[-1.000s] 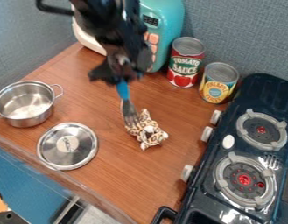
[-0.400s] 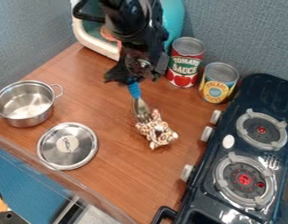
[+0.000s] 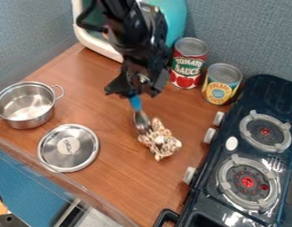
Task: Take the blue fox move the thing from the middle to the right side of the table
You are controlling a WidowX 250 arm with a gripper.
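Spotted plush toy (image 3: 159,141), apparently touched at its upper-left end by the metal head of the blue-handled fork (image 3: 135,103). Lies on the wooden table (image 3: 118,186), just right of the middle, between the steel lid (image 3: 68,147) and the stove (image 3: 249,150), apart from both. (Blue fox: most likely a slip for blue fork, judging by the tool in use.)

Black gripper (image 3: 135,92) narrowed around the top of the blue handle, above the toy and to its left, with the fork hanging down at a slant.

Compared with a second ago, moved rightward together: gripper, fork and toy. Also turned a little, with a shift toward the bottom of the view. In the latest stretch, more downward drift than rightward gain for the toy. Good news for the task all the same: a push passing properly through the fork, and a real start made on the crossing, though probably short of the right side as yet.

Next, best to keep the metal head low behind the toy and press straight toward the stove's knobs (image 3: 209,135). Likely to roll or pivot, being soft and lumpy; easy to slip past with so narrow a tool.
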